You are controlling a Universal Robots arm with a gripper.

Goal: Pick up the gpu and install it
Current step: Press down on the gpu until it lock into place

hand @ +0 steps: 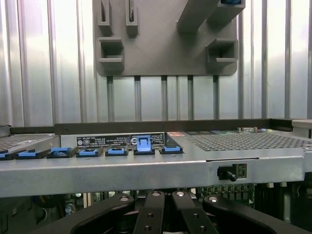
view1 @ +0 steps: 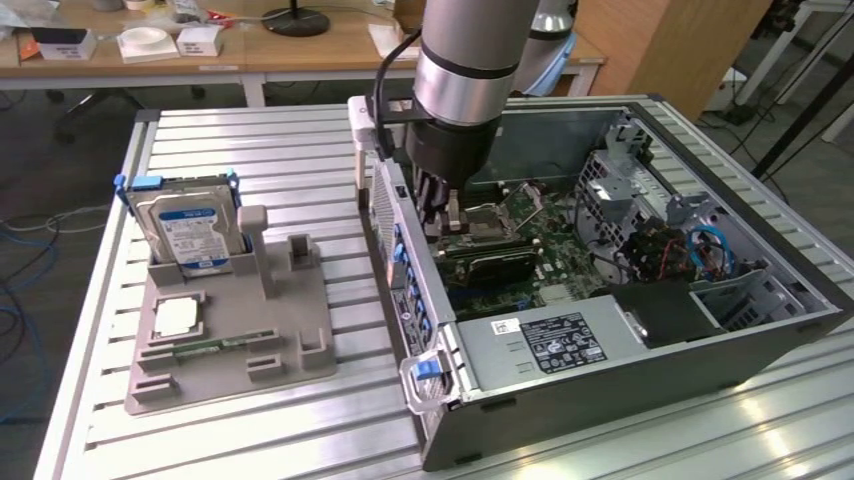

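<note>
Hand [view1: 447, 205] lowered inside open computer case [view1: 747, 345], above the motherboard [view1: 534, 245]. Its state: closed; cannot tell whether it holds anything. Hard drive [view1: 187, 230] stands in the tabletop holder [view1: 227, 370].

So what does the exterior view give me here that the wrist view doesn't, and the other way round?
The exterior view adds the arm, the hard drive standing in the holder, and the case's inside: motherboard and power supply. The wrist view adds the label on the case's outer face. Both share the case, the holder, the slatted table and the tool, lowered inside the case.
</note>
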